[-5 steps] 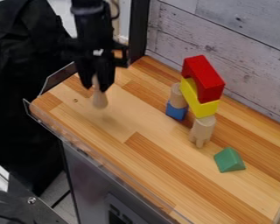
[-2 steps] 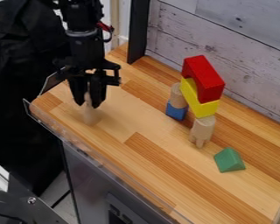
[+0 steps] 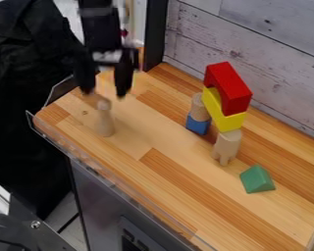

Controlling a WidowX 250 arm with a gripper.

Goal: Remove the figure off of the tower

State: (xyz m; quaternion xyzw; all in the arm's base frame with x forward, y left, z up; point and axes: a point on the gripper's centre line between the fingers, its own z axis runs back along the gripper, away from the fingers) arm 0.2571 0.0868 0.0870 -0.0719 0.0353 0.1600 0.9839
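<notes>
Hanging over the bench (image 3: 166, 166) with a wide, empty pincer (image 3: 104, 93), tips down. Keeping the wooden figure (image 3: 105, 120) just below the gap, by the look of it touching neither side of the pincer. Standing the figure upright on the bench, pointing its long axis and slim end up toward the pincer.

Leaving the tower (image 3: 233, 121) upright, well off to one side of the pincer and well apart from the figure. Balancing there a red arch (image 3: 228, 88) over a yellow block (image 3: 219, 109), and propping that on a wooden cylinder (image 3: 199, 108) above a blue block (image 3: 197, 124) and, at the other end, on a legged wooden piece (image 3: 226, 144). Lying farther out from the pincer than the tower, past that legged piece: a green wedge (image 3: 256, 180).

Looking finished, judging by a figure off the tower and free of any grip. Calling now, most likely, for a straight rise along the figure's long axis, away from its tip, before any sideways swing. Risking a knock to so slender a thing by drifting sideways too soon; needing no pass anywhere near the tower.
</notes>
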